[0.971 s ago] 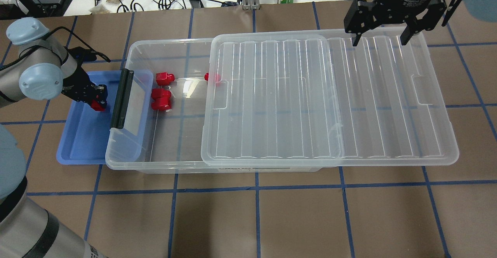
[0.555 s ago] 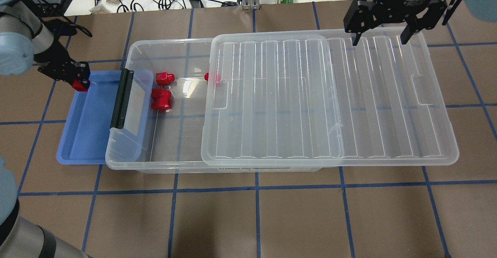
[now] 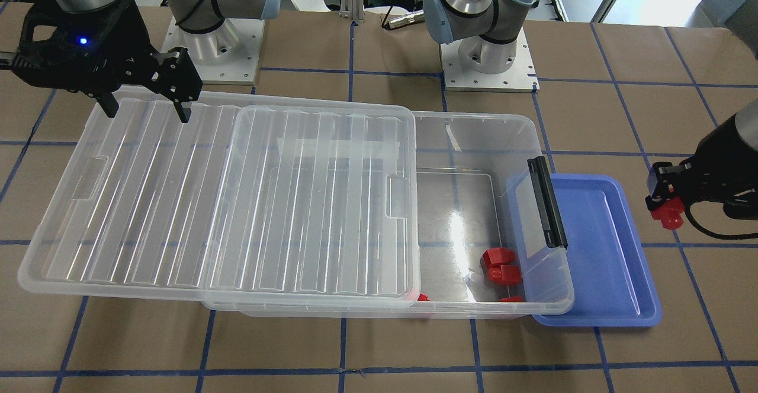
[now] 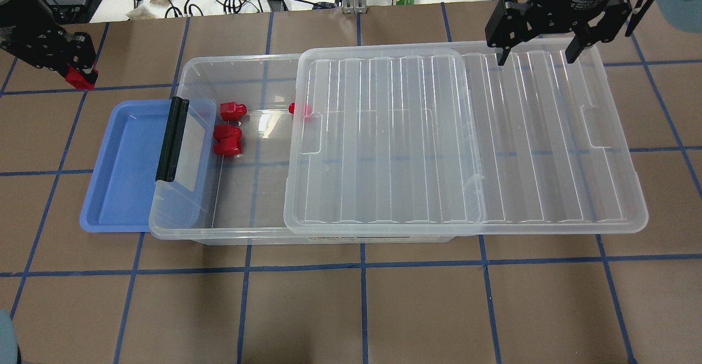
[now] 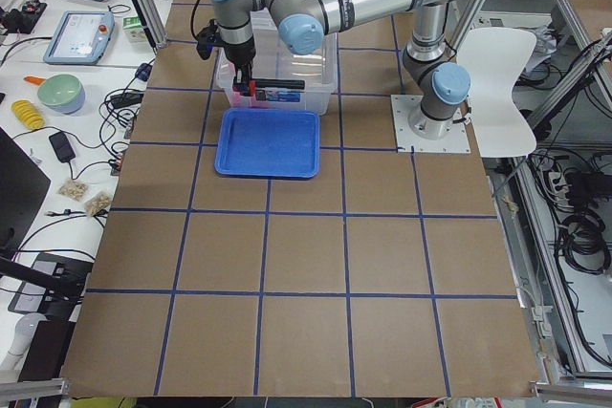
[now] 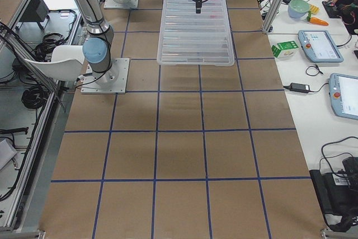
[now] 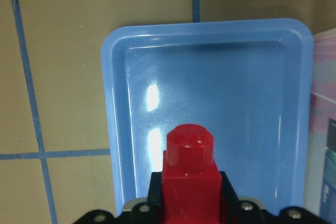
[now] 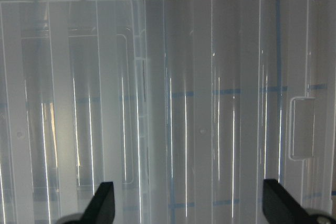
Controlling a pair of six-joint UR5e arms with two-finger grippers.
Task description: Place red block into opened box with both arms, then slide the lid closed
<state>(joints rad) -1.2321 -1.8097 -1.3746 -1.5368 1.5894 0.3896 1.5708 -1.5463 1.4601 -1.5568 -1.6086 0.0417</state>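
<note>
We see the left pincer (image 4: 78, 72) clamped on the red block (image 4: 82, 79), the stub pointing out from its fingers. It holds the block in the air near the blue tray (image 4: 126, 161) at the tabletop's left end. The right pincer (image 4: 536, 57) hangs with its fingers spread wide over the far edge of the lid (image 4: 548, 134). The lid covers the right part of the box (image 4: 181, 227) and overhangs its right end. Other red blocks (image 4: 227, 140) lie inside the box near its black handle (image 4: 171, 139).
</note>
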